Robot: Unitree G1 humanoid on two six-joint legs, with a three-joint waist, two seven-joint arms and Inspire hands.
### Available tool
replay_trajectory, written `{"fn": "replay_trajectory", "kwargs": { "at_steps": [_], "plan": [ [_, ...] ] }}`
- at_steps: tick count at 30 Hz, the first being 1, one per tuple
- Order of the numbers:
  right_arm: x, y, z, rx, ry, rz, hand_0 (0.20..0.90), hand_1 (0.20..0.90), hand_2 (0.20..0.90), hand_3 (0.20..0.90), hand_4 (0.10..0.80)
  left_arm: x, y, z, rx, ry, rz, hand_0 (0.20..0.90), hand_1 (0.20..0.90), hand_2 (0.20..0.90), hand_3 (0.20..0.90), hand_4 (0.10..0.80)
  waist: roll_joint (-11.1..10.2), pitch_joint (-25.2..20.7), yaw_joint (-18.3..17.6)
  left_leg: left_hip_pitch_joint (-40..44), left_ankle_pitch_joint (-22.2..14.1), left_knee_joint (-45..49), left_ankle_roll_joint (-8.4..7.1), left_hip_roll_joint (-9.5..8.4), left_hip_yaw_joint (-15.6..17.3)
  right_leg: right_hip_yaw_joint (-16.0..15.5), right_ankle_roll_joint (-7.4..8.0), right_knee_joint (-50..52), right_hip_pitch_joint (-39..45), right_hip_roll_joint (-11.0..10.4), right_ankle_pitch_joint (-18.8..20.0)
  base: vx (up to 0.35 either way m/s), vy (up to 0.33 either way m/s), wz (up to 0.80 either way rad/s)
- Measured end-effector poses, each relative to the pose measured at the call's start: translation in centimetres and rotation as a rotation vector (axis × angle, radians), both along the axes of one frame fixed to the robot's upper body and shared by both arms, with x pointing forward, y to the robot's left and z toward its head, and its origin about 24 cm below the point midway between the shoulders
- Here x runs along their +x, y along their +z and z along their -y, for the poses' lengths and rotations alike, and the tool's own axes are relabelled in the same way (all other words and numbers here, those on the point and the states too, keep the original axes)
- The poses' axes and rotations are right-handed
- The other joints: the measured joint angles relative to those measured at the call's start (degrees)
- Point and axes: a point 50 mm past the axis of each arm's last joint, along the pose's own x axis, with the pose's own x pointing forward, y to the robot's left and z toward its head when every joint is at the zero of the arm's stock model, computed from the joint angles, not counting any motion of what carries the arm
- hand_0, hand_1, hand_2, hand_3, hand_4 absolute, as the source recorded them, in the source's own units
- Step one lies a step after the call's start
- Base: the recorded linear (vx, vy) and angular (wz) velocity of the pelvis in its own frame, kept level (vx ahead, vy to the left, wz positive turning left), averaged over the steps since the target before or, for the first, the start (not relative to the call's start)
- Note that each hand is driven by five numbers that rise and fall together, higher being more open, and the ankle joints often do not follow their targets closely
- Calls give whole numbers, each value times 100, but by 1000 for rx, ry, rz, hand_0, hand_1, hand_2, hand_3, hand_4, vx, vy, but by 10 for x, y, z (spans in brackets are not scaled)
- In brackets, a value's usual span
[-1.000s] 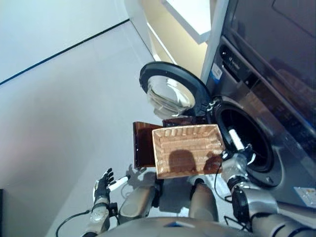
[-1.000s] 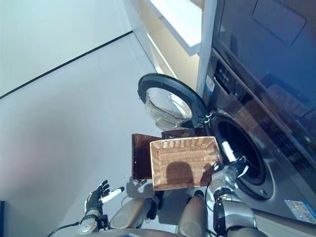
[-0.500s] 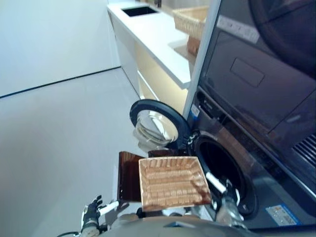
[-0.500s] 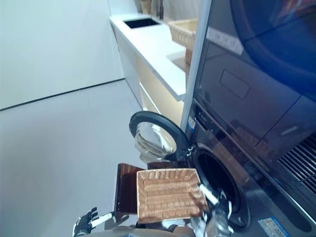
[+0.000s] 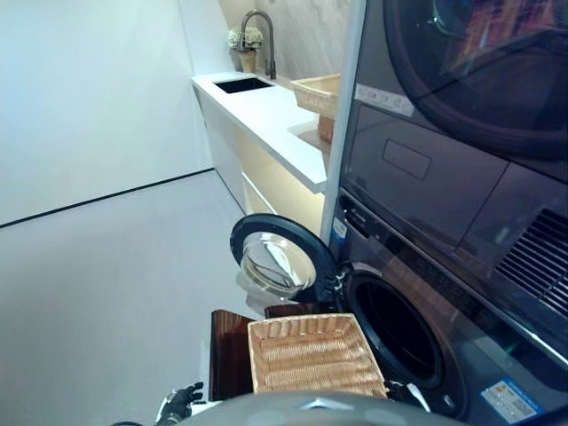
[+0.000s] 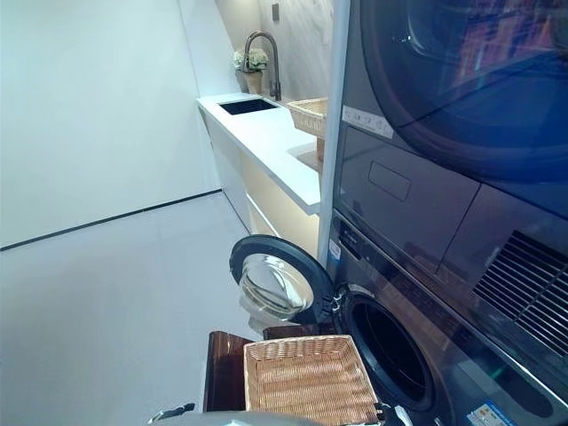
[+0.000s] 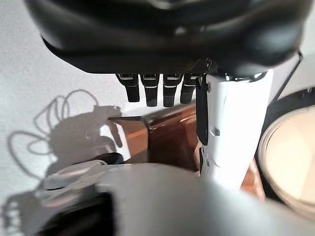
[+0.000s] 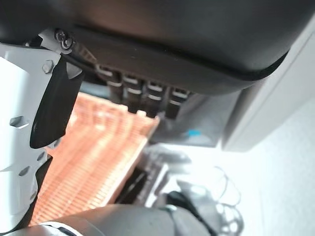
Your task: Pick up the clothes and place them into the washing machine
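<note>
The washing machine (image 5: 461,355) stands at the right, its round door (image 5: 280,264) swung open towards the left and its dark drum opening (image 5: 396,330) uncovered. In front of it a wicker basket (image 5: 314,356) rests on a brown stool (image 5: 230,365); I see nothing inside the basket. No clothes show in any view. My left hand (image 5: 178,406) hangs low beside the stool, open, its fingers (image 7: 153,90) straight and holding nothing. My right hand (image 5: 404,391) shows at the bottom edge by the drum, open, with its fingers (image 8: 143,96) over the basket (image 8: 96,153).
A second machine (image 5: 461,80) is stacked on the washer. A white counter (image 5: 266,111) with a sink (image 5: 242,85), a tap (image 5: 257,35), a small plant (image 5: 241,43) and another wicker basket (image 5: 318,91) runs along the far wall. Grey floor (image 5: 106,284) spreads to the left.
The head camera has tilted up, bringing the counter and the upper machine into view. Both hands now show only at the bottom edge. The basket and door stay where they were.
</note>
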Motion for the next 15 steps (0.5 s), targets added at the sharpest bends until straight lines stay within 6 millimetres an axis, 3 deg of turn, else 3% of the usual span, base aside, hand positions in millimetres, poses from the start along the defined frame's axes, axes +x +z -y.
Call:
{"fn": "replay_trajectory", "kwargs": {
  "at_steps": [15],
  "plan": [
    [6, 1, 3, -5, -11, -4, 900, 900, 900, 900, 800, 0, -1, 3, -10, -40, -16, 900, 900, 900, 900, 800, 77, -14, -96, 77, -9, 6, 3, -3, 15, 35, -7, 85, 39, -3, -39, -2, -5, 0]
  ]
}}
